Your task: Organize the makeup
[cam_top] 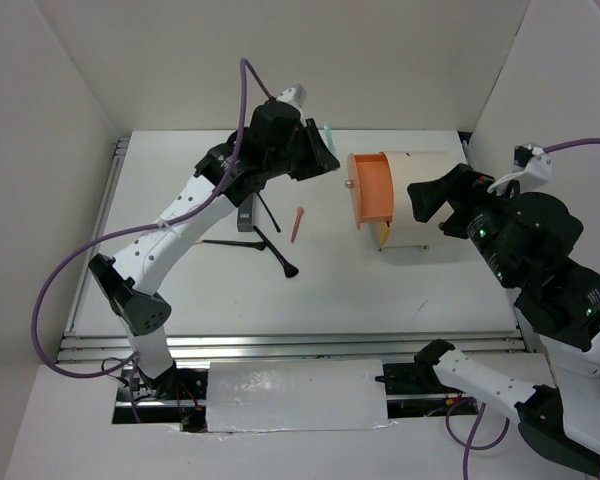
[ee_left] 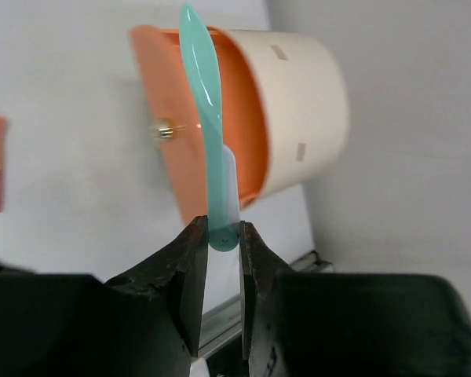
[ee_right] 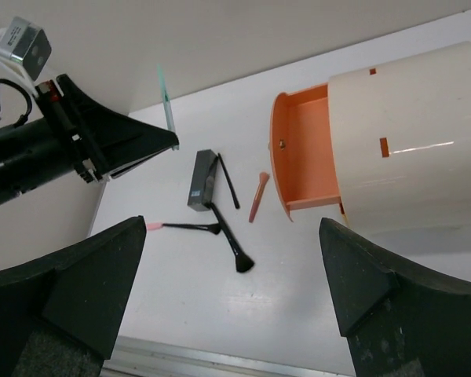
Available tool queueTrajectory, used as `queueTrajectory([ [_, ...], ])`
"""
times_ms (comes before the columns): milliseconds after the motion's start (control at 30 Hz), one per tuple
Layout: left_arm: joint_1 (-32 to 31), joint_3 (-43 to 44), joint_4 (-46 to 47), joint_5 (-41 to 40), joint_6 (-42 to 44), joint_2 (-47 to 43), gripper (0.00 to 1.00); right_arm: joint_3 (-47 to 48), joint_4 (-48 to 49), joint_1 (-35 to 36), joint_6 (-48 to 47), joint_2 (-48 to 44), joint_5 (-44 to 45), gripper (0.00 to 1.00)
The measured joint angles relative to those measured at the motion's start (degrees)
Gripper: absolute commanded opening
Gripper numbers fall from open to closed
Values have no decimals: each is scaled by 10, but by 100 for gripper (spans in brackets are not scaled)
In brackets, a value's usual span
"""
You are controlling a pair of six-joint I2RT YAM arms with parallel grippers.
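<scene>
My left gripper (ee_left: 222,236) is shut on the end of a teal spatula-like stick (ee_left: 206,102) and holds it in the air just left of the open orange drawer (cam_top: 372,190). In the top view that gripper (cam_top: 323,155) is above the far middle of the table. On the table lie a dark grey tube (cam_top: 246,216), a thin black stick (cam_top: 268,210), a black brush (cam_top: 275,252), a pink-tipped black applicator (cam_top: 225,242) and a short orange-pink stick (cam_top: 297,224). My right gripper (cam_top: 427,203) is open and empty over the cream drum box (cam_top: 430,205).
The cream drum box (ee_right: 408,133) lies on its side at the right, its orange knobbed drawer (ee_right: 306,149) pulled out towards the left and empty inside. White walls close in the table at the back and both sides. A metal rail (cam_top: 280,345) runs along the near edge.
</scene>
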Motion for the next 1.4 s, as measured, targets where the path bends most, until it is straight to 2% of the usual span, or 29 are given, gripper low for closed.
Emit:
queueTrajectory([
  [200, -18, -2, 104, 114, 19, 6, 0, 7, -2, 0, 9, -15, 51, 100],
  [433, -32, 0, 198, 191, -4, 57, 1, 12, -2, 0, 13, -43, 74, 100],
  [600, -33, 1, 221, 196, -17, 107, 5, 13, -3, 0, 14, -44, 77, 100],
  [733, -33, 36, 211, 183, -17, 151, 8, 13, -3, 0, 14, -48, 80, 100],
  [833, -33, 51, 211, 172, -17, 172, 14, 13, -3, 0, 14, -52, 82, 100],
  [933, -33, 48, 209, 163, -16, 174, 24, 10, -3, 0, 13, -57, 82, 100],
  [1000, -33, 44, 211, 153, -16, 174, 24, 5, -2, 0, 13, -63, 82, 100],
  [1100, -33, 29, 213, 141, -15, 174, 33, 1, -2, 0, 13, -67, 82, 100],
  [1167, -33, 21, 207, 135, -15, 174, 45, -3, -1, 0, 13, -69, 82, 100],
  [1233, -33, 21, 200, 133, -12, 175, 57, -6, 0, 0, 12, -69, 81, 100],
  [1267, -33, 21, 199, 131, -13, 175, 68, -7, 0, 0, 11, -68, 79, 100],
  [1300, -33, 21, 200, 130, -12, 175, 85, -8, 0, 0, 10, -68, 76, 100],
  [1367, -33, 21, 199, 128, -12, 175, 99, -9, 1, 0, 9, -68, 71, 100],
  [1400, -33, 21, 200, 129, -15, 175, 100, -9, 1, 0, 9, -68, 68, 100],
])
